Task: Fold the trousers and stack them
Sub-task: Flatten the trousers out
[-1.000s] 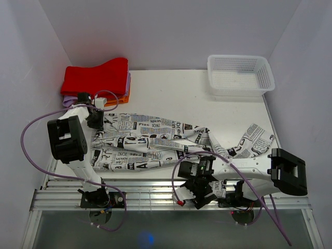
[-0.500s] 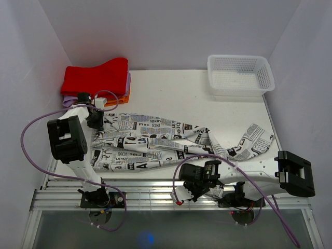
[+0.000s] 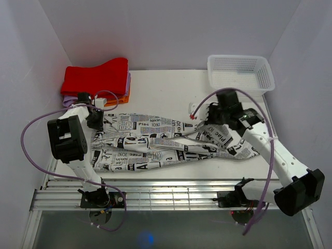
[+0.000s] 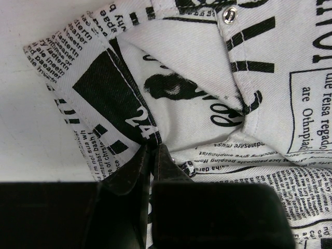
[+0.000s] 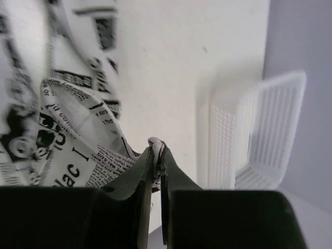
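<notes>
Up from lower centre to upper right, the right gripper (image 3: 207, 118) pinches a hem of the white newspaper-print fabric trousers (image 3: 150, 142) lying mid-frame; the left gripper (image 3: 97, 122) pinches their waist end. Folding step: next, let go of the hem.

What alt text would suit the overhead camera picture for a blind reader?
The left pincer and the right pincer each grip one end of long white newspaper-print fabric trousers stretched across a white table. A white plastic mesh basket and folded red cloth sit at the back.
</notes>
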`<state>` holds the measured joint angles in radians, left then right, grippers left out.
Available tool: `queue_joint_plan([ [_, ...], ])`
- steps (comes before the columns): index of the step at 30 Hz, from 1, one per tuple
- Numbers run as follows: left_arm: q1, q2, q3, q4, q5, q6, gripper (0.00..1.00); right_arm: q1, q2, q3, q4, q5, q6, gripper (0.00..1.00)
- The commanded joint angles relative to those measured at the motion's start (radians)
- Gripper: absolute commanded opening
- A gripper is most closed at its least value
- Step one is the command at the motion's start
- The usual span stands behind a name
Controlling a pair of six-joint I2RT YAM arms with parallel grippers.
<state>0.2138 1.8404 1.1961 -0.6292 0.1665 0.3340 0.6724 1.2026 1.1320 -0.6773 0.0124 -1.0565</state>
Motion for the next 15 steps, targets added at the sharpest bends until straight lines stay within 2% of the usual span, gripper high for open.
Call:
queue_joint_plan([
  [1, 0.006, 0.025, -0.015, -0.047, -0.054, 0.003, 0.00, -0.333, 0.008, 0.057, -0.027, -0.124, -0.180, 0.08],
  [3, 0.009, 0.019, -0.024, -0.032, -0.073, 0.002, 0.00, -0.463, 0.049, 0.066, 0.011, -0.176, -0.236, 0.08],
  [4, 0.010, 0.019, -0.029, -0.029, -0.081, 0.002, 0.00, -0.576, 0.067, 0.064, 0.030, -0.227, -0.249, 0.08],
  [6, 0.018, 0.014, -0.029, -0.017, -0.094, 0.002, 0.00, -0.661, 0.142, 0.074, 0.090, -0.255, -0.258, 0.08],
  [7, 0.021, 0.013, -0.027, -0.014, -0.108, 0.003, 0.00, -0.744, 0.172, 0.081, 0.105, -0.275, -0.257, 0.08],
  [9, 0.036, 0.002, -0.021, -0.001, -0.119, 0.002, 0.00, -0.828, 0.262, 0.121, 0.151, -0.302, -0.238, 0.08],
  [15, 0.079, -0.026, 0.020, 0.008, -0.139, 0.019, 0.00, -0.933, 0.436, 0.233, 0.209, -0.408, -0.142, 0.08],
])
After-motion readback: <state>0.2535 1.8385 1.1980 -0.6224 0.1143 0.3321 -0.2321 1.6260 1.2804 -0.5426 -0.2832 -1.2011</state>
